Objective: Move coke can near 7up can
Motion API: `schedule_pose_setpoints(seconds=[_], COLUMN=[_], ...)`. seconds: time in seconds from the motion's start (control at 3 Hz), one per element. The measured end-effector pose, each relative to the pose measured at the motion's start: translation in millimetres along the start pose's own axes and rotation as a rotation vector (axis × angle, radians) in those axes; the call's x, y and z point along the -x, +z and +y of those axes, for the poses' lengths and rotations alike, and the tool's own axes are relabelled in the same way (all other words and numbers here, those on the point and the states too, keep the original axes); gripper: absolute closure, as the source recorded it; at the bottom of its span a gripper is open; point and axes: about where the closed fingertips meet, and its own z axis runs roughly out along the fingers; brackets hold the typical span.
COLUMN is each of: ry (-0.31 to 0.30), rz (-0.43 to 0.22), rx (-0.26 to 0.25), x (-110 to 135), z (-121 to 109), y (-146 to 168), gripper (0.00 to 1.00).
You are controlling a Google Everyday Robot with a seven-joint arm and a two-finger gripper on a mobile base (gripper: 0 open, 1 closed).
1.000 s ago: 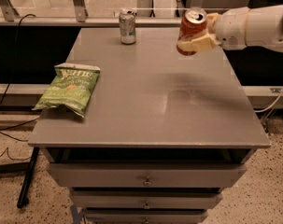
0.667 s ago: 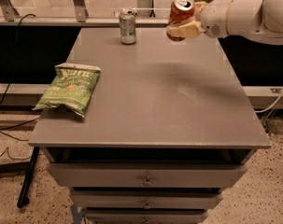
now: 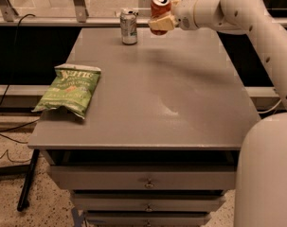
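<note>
Carrying step: the hand (image 3: pixel 163 23) is holding the coke can (image 3: pixel 160 4) up beside the 7up can (image 3: pixel 129 26).
The hand is clamping the can's lower part, above the far end of the bench (image 3: pixel 181 103), just right of the 7up can. Next, I am thinking, it is needing to lower the can upright without bumping the 7up can, then let go.

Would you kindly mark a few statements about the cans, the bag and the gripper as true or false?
1. The gripper holds the coke can in the air over the far edge of the table. True.
2. The 7up can lies on its side. False: it stands upright.
3. The green chip bag lies near the table's left edge. True.
4. The two cans touch. False: a gap separates them.
</note>
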Motion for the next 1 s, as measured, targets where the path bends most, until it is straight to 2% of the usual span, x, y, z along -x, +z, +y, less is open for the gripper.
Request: schedule_pose_setpoints(seconds=[0.67, 1.0], ry=[0.11, 0.151], rz=[0.066, 0.098], rx=[0.046, 0.062], x=[-35, -48], z=[5, 7], y=[57, 72], gripper=[1.0, 0.82])
